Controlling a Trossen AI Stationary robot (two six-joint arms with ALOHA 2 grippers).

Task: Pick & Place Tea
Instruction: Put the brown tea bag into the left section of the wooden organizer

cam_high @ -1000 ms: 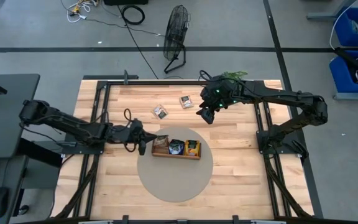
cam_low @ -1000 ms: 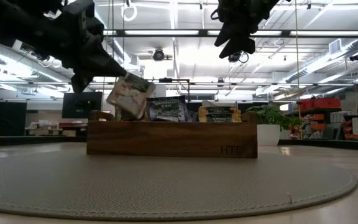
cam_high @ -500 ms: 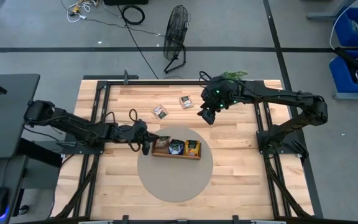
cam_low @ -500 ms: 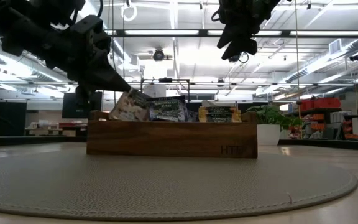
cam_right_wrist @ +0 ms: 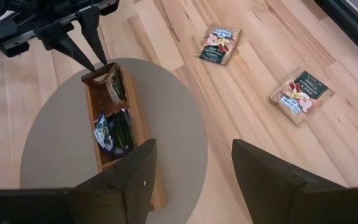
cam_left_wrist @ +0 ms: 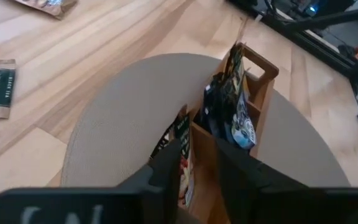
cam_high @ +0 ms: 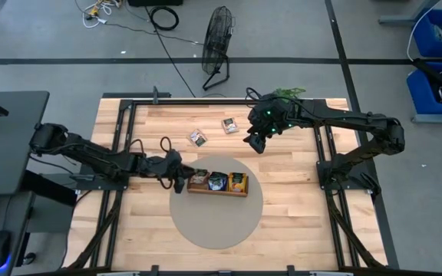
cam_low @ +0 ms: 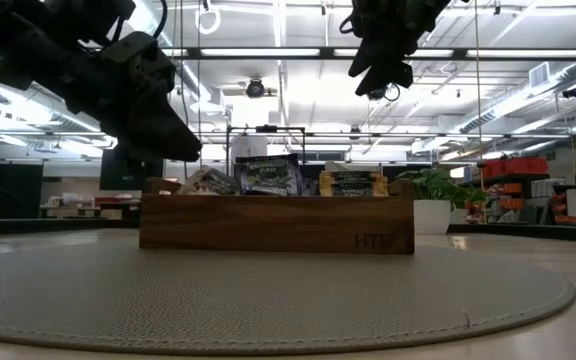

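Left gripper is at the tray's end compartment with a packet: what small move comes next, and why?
Probably open and lift away: the left gripper is at the wooden tray, and the white-and-brown packet already sits low in its end compartment. The right gripper waits above two loose packets.

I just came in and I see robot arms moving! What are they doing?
They are sorting tea. The left gripper sits at the end of the brown wooden compartment tray on the round grey mat, right over a white-and-brown tea packet lying in the end slot. Its fingers look open. The right gripper hangs open above the table. Two more small packets wait on the bare wood.
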